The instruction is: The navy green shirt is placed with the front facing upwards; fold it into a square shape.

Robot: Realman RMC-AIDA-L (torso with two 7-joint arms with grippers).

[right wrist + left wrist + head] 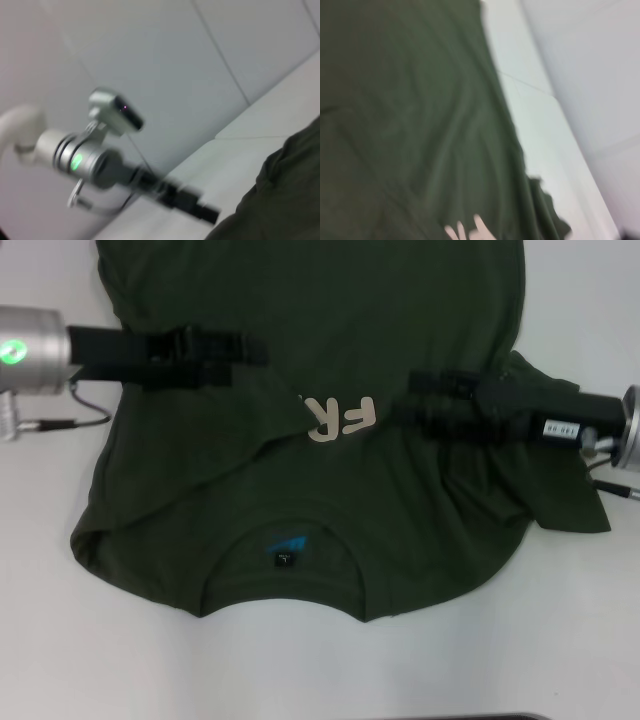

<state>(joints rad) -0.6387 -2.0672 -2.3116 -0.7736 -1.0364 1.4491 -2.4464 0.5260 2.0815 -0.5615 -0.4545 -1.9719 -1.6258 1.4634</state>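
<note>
— Shirt (330, 490) first: where is it lying, and which way is it pointing?

— The navy green shirt is lying spread on the white table (560, 300), with its collar (285, 540) toward the robot and its hem running out of the head view on the far side. So its long axis is running from the robot straight away. The left side is already lying folded in over the chest, covering part of the cream lettering (345, 418), and the right sleeve (560, 500) is sitting bunched just beside the collar end.

— And the grippers?

— The left gripper (255, 348) is reaching in over the folded flap, short of the lettering. The right gripper (418, 400) is coming in just beside the lettering on the other side. Dark fingers against dark cloth: the right pair is open and neither pair is holding fabric, but I cannot tell whether the left pair is standing open or closed.

— How am I expecting the cloth to behave?

— Judging by the creases, it is looking soft, light and limp, so it is likely sagging and dragging wherever it is not supported. I am thinking a pinch at an edge, near the shoulder seam or side hem, is the safest hold.
</note>
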